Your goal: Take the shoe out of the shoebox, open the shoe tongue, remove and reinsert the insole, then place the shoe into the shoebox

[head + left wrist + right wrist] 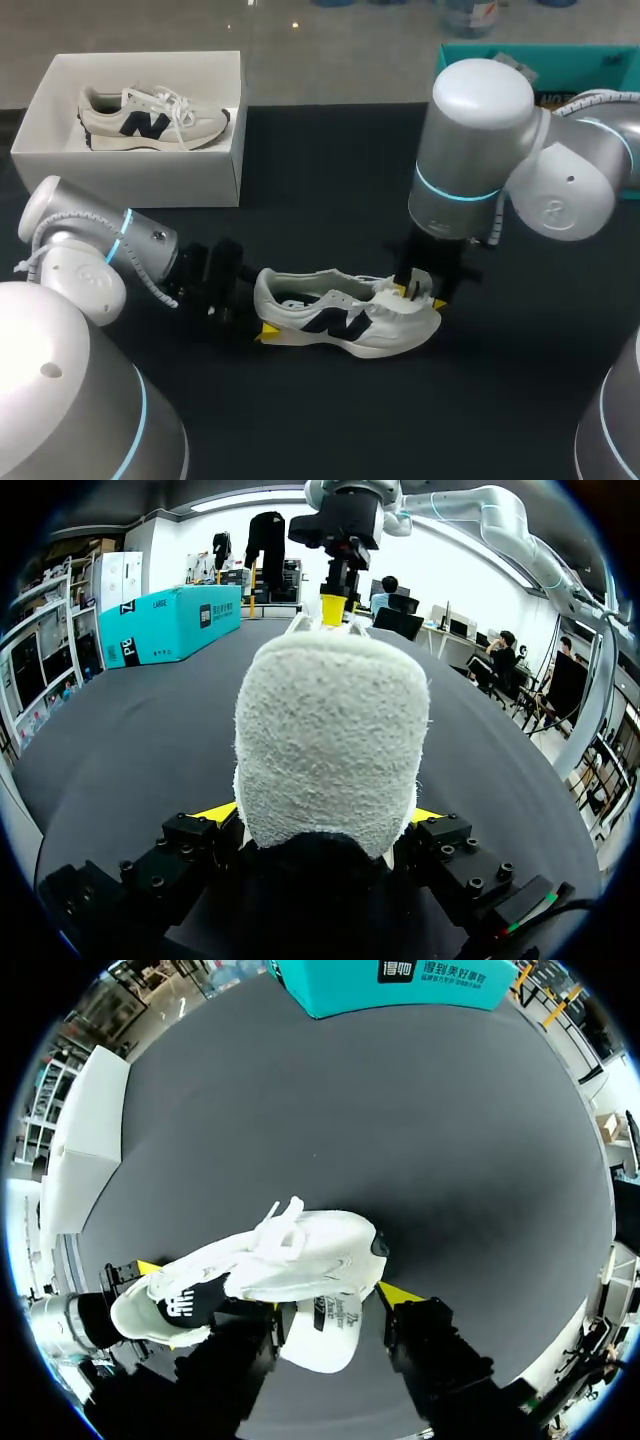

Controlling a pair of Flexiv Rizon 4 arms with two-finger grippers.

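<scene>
Black worktop (330, 170) is seen under both arms, with a white shoebox (215, 180) set at its far left corner. One white sneaker (345, 325) with a dark logo is laid on its sole near the middle of the worktop, well apart from the shoebox, toe towards the right arm. Its heel is clamped from both sides by the left end effector (320, 815). The right end effector (412, 288) is held down over the front of the sneaker, with the raised tongue (320, 1330) at it; whether the tongue is gripped cannot be told. A matching sneaker (150, 120) is seen lying inside the shoebox
</scene>
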